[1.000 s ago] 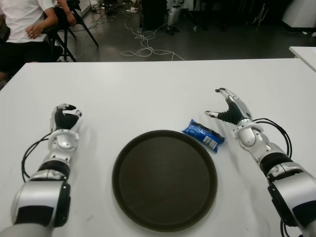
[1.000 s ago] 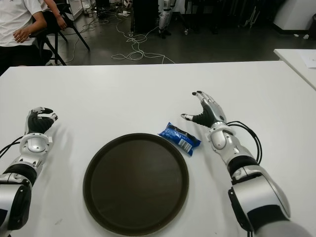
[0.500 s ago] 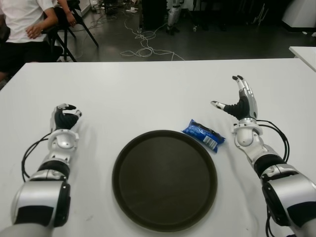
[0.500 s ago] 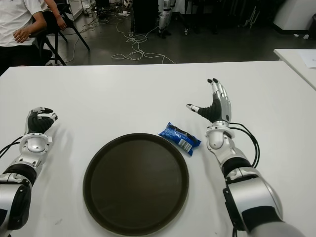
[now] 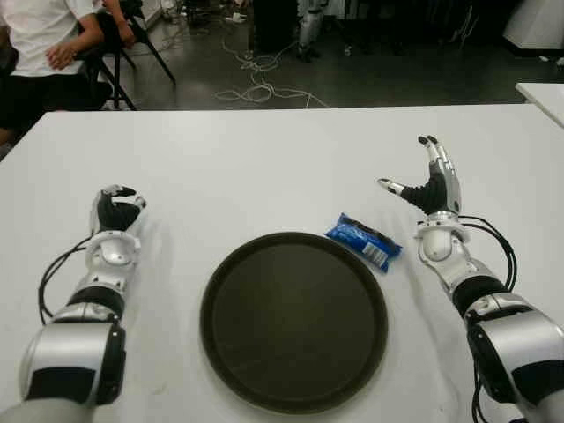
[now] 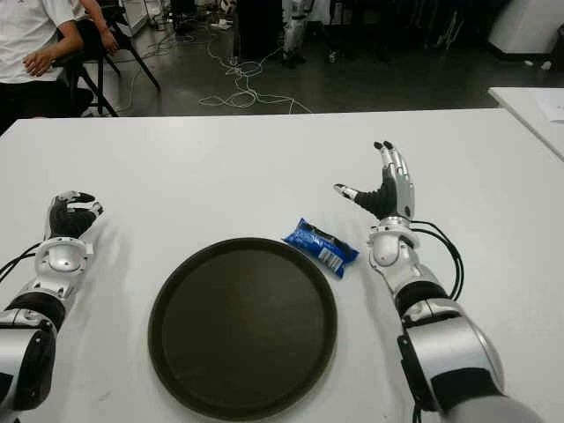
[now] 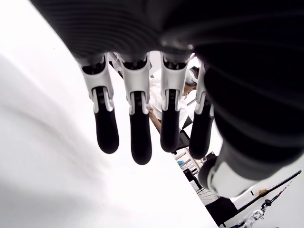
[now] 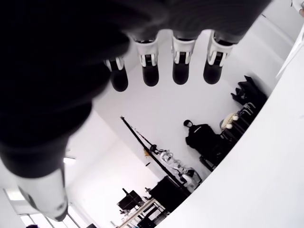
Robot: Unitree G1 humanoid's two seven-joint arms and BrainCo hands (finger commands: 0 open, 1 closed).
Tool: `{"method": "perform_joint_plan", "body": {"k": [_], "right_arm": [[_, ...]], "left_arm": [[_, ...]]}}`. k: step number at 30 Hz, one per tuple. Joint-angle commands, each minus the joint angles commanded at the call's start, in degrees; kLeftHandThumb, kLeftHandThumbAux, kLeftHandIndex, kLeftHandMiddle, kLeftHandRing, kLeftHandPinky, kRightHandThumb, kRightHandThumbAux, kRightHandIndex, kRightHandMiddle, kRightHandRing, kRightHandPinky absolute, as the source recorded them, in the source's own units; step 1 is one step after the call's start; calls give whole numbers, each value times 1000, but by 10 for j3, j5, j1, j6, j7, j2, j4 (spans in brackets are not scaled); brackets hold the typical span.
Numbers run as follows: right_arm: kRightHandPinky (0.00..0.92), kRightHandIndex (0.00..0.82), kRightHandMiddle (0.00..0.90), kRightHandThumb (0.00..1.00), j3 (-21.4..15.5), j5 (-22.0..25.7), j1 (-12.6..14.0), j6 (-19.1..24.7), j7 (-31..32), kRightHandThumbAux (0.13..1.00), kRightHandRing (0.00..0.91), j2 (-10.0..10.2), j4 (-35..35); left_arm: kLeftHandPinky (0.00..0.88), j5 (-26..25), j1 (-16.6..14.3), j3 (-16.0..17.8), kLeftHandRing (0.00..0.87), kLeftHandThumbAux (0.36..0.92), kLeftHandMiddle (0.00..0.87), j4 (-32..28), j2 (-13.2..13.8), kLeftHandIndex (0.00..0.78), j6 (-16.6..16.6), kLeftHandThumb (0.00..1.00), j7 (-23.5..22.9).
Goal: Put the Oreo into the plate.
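A blue Oreo packet [image 5: 364,240] lies on the white table [image 5: 264,167], just off the upper right rim of a round dark plate [image 5: 293,319]. My right hand [image 5: 427,181] is raised to the right of the packet, palm upright, fingers spread and holding nothing; its wrist view shows only bare fingertips [image 8: 151,76] against the room. My left hand [image 5: 116,204] shows at the left of the table, well left of the plate, fingers curled with nothing in them.
A second white table's corner [image 5: 542,92] shows at the far right. Beyond the table's far edge a person sits on a chair [image 5: 40,53], and cables [image 5: 256,84] lie on the dark floor.
My right hand has lifted from leaning toward the packet to an upright pose with straight fingers. The packet, plate and left hand have not moved.
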Motion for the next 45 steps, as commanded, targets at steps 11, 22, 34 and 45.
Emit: {"method": "perform_joint_plan", "body": {"k": [11,22,34,45], "right_arm": [[45,0,32,2,33,-18,-1,15,127,599,40,-15,-7],[6,0,38,0,50,-12,1,-33,272,422,11,-36,-14],[1,0,9,0,7,63,6,-111,461,329,0,-43,-13],[0,1,15,0,-43,134,2,-111,593,304,0,-40,-8]], "left_arm": [[360,2,1,1,329,720,287,0,1,399,0,675,-2],[351,4,1,0,337,721,294,0,0,399,-2,676,3],[353,9,1,-4,330,721,292,0,1,398,2,672,9],[367,9,0,-5,335,720,296,1,2,399,6,673,7]]}}
